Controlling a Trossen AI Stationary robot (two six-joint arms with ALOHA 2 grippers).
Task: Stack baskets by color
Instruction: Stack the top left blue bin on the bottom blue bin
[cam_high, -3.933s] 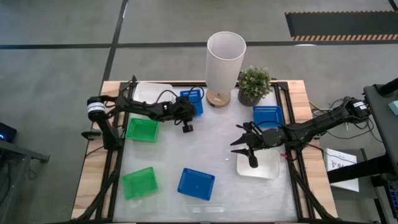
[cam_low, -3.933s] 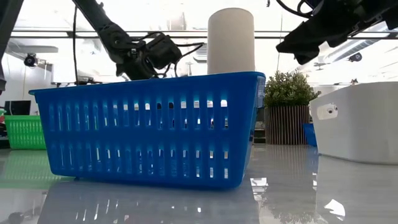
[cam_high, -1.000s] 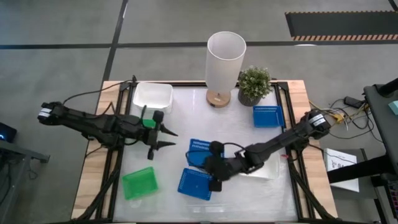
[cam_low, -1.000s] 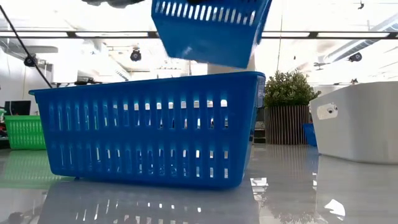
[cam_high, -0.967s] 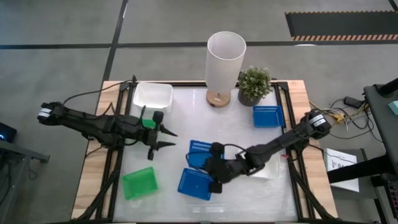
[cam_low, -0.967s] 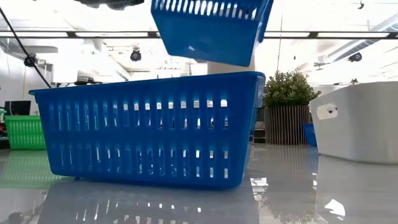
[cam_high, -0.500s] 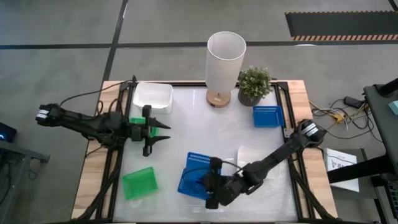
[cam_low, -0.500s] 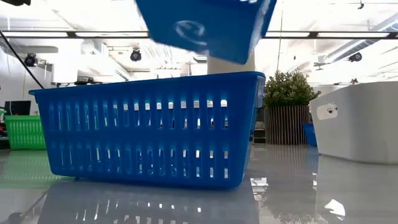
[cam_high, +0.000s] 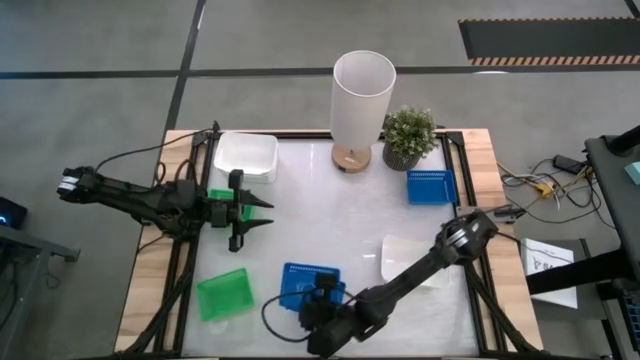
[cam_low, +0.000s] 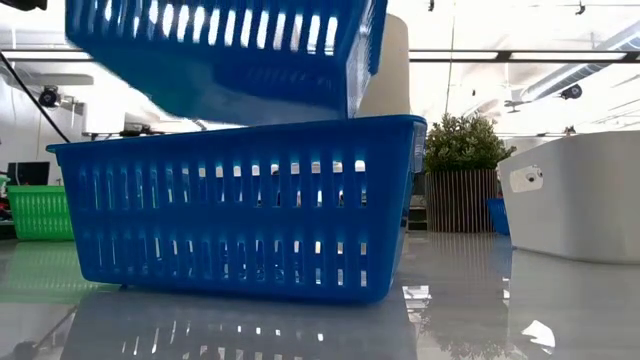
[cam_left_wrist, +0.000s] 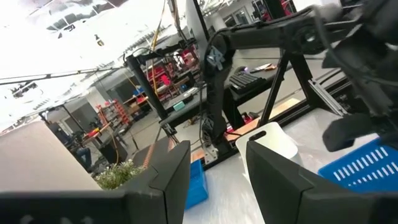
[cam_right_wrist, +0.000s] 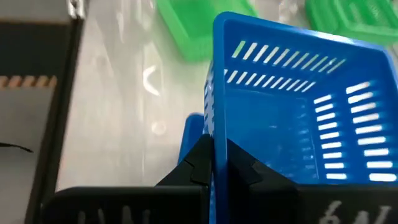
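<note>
Stacking blue on blue: the right gripper (cam_right_wrist: 214, 163) was clamped on the rim of a blue basket (cam_low: 225, 55), holding it tilted just above the second blue basket (cam_low: 240, 205) at the table's front edge. Next move probably needed levelling it, matching long axes, both roughly left-right, then lowering. Left gripper (cam_high: 262, 213) waited, jaws apart and empty, near a green basket (cam_high: 224, 295).
</note>
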